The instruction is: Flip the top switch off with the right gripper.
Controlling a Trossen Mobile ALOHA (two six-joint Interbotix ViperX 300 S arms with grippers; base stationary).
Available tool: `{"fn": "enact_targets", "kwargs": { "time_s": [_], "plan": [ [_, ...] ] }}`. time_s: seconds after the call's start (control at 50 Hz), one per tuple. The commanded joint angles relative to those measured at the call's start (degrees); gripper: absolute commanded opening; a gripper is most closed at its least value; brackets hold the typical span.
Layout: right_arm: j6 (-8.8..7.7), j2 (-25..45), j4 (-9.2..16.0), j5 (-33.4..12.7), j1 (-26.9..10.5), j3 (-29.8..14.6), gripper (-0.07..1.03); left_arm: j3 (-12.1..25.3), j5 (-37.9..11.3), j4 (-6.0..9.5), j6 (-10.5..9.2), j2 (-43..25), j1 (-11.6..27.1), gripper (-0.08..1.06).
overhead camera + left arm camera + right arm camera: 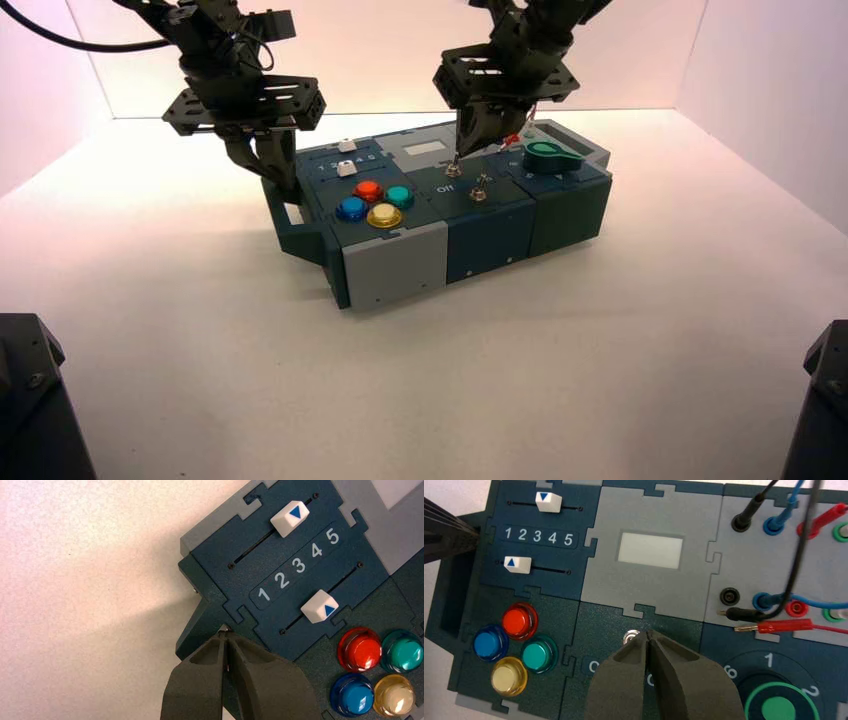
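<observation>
The near toggle switch point(479, 193) stands close to where the right gripper point(458, 155) works, so a sideways drift toward the near side could knock that lever instead. The top switch point(630, 636) is just farther off, in the middle of the box, its nut partly hidden by the right gripper's tips. Those tips are together; coming down too steeply, they could press on the nut or slide past the thin lever without flipping it. A push in the wrong direction would also leave it unflipped. Beyond, at the far right, a loose red plug point(786, 626) and black lead point(744, 614) could snag if the arm swings that way. The left gripper point(225, 632) waits at the box's left handle, fingers closed.

As for writing, the lettering beside the switches is only partly covered by the right gripper; "Off" can be read. Around the green knob point(779, 707) 6, 1 and 2 can be read; between the white sliders at the left runs 1 2 3 4 5. No brand is readable.
</observation>
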State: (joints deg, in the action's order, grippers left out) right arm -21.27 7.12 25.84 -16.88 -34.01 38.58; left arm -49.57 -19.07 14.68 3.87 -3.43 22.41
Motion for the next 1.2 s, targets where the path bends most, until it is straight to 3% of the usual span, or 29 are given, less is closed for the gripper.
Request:
{"fn": "enact_targets", "kwargs": {
  "time_s": [0.02, 0.44, 0.82, 1.2],
  "plan": [
    [0.09, 0.09, 0.26, -0.62, -2.64, -2.72, -0.02, 0.62, 0.62, 0.00, 0.00, 0.18, 0.18, -0.03],
    [0.00, 0.26, 0.18, -1.05, -2.72, -3.08, -0.02, 0.70, 0.53, 0.00, 0.00, 0.09, 0.18, -0.03],
    [0.00, -1.76, -0.09, -0.44, -0.62, -1.76, -0.02, -0.18, 0.79, 0.00, 0.00, 0.70, 0.18, -0.03],
    [0.09, -2.37, -0.09, -0.26, -0.18, -1.76, -0.02, 0.00, -2.46, -0.18, 0.18, 9.14, 0.35, -0.03]
  ]
}}
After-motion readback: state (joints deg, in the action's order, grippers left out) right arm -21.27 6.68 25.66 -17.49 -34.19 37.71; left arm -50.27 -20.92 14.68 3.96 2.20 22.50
